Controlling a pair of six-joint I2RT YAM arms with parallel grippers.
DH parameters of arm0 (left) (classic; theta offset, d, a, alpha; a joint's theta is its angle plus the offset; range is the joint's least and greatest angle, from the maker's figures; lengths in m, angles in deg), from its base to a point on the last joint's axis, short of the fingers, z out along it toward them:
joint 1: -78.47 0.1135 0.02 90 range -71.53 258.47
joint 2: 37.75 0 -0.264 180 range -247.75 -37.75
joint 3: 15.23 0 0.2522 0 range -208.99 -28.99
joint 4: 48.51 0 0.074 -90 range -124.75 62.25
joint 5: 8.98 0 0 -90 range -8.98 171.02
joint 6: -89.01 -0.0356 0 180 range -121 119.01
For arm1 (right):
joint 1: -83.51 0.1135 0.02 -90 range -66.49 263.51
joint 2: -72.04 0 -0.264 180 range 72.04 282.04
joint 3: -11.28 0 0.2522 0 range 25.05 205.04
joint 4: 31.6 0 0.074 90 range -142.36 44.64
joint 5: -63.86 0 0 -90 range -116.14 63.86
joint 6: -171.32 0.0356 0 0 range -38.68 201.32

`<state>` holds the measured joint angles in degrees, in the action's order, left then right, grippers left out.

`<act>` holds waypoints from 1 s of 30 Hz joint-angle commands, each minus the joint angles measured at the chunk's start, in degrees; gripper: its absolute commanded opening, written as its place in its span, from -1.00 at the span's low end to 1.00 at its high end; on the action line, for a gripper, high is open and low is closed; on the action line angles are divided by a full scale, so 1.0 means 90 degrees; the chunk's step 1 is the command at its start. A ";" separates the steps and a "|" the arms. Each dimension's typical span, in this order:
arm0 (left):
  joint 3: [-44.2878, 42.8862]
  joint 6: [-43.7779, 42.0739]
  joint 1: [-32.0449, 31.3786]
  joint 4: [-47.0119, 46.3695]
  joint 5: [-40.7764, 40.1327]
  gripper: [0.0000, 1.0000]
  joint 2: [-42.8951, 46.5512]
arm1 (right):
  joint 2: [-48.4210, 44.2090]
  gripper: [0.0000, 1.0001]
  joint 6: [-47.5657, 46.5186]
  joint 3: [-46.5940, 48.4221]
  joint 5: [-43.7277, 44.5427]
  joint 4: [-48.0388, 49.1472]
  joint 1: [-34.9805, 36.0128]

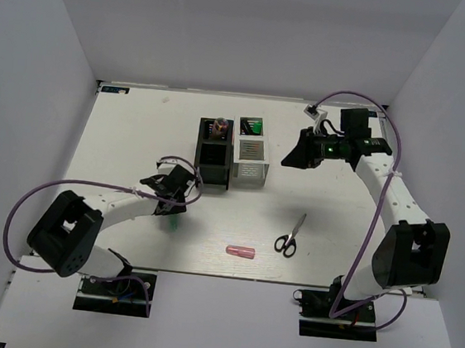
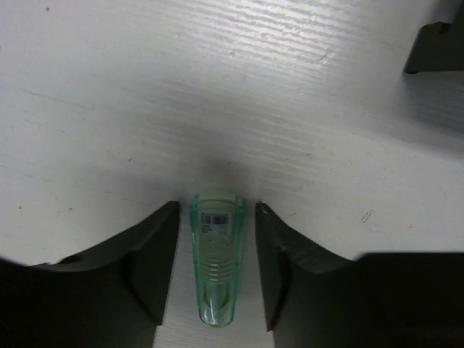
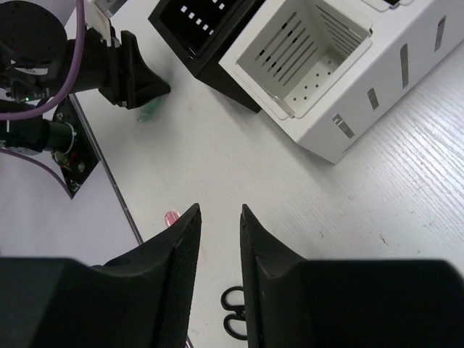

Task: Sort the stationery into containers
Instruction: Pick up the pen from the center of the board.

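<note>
A pale green stubby tube (image 2: 214, 261) lies flat on the table between the fingers of my left gripper (image 2: 215, 206). The jaws are open, with a small gap on each side of the tube. In the top view this gripper (image 1: 174, 208) is low at the table, left of centre, with the tube (image 1: 175, 224) under it. My right gripper (image 1: 292, 157) is open and empty, held above the table just right of the white organiser (image 1: 249, 172). The black organiser (image 1: 212, 177) stands beside it. A pink tube (image 1: 240, 251) and black-handled scissors (image 1: 289, 236) lie near the front edge.
The black organiser's back compartment holds an orange-topped item (image 1: 219, 127); the white one's holds a green item (image 1: 254, 126). The right wrist view shows the white organiser (image 3: 377, 94), the black one (image 3: 217, 43), the pink tube (image 3: 172, 217) and the scissor handles (image 3: 233, 312). White walls enclose the table.
</note>
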<state>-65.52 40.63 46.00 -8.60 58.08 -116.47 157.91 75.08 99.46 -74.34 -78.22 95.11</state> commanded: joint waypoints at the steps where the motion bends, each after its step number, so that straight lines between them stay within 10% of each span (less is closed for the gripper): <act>1: -0.0432 0.0150 -0.0268 0.0336 -0.0594 0.08 -0.0237 | -0.0019 -0.36 -0.0030 -0.0114 -0.0132 0.0077 -0.0106; 7: -0.0161 0.0443 -0.0367 0.0688 -0.0625 -0.11 -0.0346 | -0.0136 -0.36 0.0019 -0.0143 -0.0317 0.0058 -0.0253; 14: -0.0090 0.0463 -0.0377 0.0707 -0.0157 -0.85 0.0025 | -0.0253 -0.30 0.0078 -0.0231 -0.0445 0.0058 -0.0429; 15: -0.0217 0.0424 -0.0377 0.0737 -0.0098 -0.93 0.0103 | -0.0253 -0.15 0.0059 -0.0250 -0.0474 0.0029 -0.0439; 17: -0.0422 0.0210 -0.0367 0.0902 0.0145 -1.00 0.0445 | -0.0253 0.80 -0.0262 -0.0231 -0.0590 -0.0272 -0.0448; 20: -0.1203 -0.0316 -0.0377 0.1117 0.0419 -1.00 0.0806 | -0.0322 0.81 -0.0644 -0.0289 -0.0776 -0.0527 -0.0478; 22: -0.1974 -0.0698 -0.0387 0.1147 0.0634 -1.00 0.0934 | -0.0341 0.43 -0.1063 -0.0348 -0.0835 -0.0742 -0.0468; 23: -0.2179 -0.1115 -0.0387 0.1118 0.0664 -1.00 0.0944 | -0.0332 -0.99 -0.1229 -0.0348 -0.1009 -0.0917 -0.0478; 30: -0.3372 -0.3118 -0.0396 -0.1067 0.1083 -1.00 0.0476 | -0.0536 -0.83 -0.2567 -0.1001 -0.1118 -0.1026 -0.0468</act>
<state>-95.05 24.15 42.70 -8.14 64.99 -111.05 155.11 59.41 92.31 -81.93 -85.63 91.02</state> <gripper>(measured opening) 0.405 0.051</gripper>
